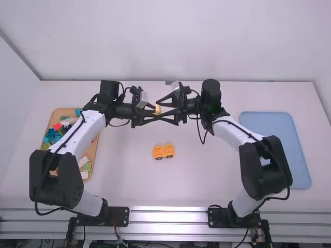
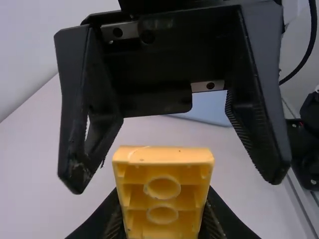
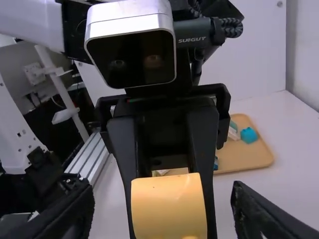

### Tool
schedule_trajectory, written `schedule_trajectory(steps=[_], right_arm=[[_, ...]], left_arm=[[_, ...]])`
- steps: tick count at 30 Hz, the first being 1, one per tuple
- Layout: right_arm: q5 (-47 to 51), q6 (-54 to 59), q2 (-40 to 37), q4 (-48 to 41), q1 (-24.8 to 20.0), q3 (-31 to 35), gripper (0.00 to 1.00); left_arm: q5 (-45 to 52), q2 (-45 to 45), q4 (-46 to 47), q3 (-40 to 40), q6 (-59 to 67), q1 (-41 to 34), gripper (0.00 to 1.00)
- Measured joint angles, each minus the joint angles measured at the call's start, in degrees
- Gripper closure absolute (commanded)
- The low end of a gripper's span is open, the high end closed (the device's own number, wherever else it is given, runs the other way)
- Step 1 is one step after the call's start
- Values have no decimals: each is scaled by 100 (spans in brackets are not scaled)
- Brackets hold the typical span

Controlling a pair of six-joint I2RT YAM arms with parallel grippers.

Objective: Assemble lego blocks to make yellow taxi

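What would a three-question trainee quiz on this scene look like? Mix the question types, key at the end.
1. Which gripper holds the yellow block?

2. True or false: the fingers of the right gripper stand apart, with a gap between each finger and the yellow block.

3. The wheeled yellow assembly sits:
a) in the tray of loose blocks
b) on the white table, between the arms' bases and the grippers
c) on the blue tray

Key: 1. left gripper; 2. true; 3. b

Yellow block point(image 1: 158, 109) held aloft (two round sockets inside), orange-yellow wheeled blocks point(image 1: 163, 151) on the table point(image 1: 139, 186)
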State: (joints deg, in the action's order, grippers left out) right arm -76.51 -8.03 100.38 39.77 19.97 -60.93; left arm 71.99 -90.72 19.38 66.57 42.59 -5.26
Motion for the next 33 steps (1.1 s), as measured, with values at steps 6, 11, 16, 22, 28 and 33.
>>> schedule_trajectory(steps=[6, 11, 16, 22, 28, 33], right_arm=[[20, -37, 2, 7, 39, -2, 41], [26, -50, 2, 9, 42, -2, 52], [87, -39, 2, 11, 44, -2, 67], [103, 122, 0, -11, 59, -20, 69], [284, 120, 2, -111, 63, -22, 75], [579, 160, 2, -188, -61, -24, 77]], left_arm=[[0, 2, -42, 0, 15, 0, 94], [0, 2, -44, 0, 11, 0, 89], [39, 2, -39, 0, 11, 0, 76], [87, 0, -37, 0, -59, 0, 64], [83, -2, -63, 0, -39, 0, 1], [-68, -2, -50, 0, -33, 0, 1]])
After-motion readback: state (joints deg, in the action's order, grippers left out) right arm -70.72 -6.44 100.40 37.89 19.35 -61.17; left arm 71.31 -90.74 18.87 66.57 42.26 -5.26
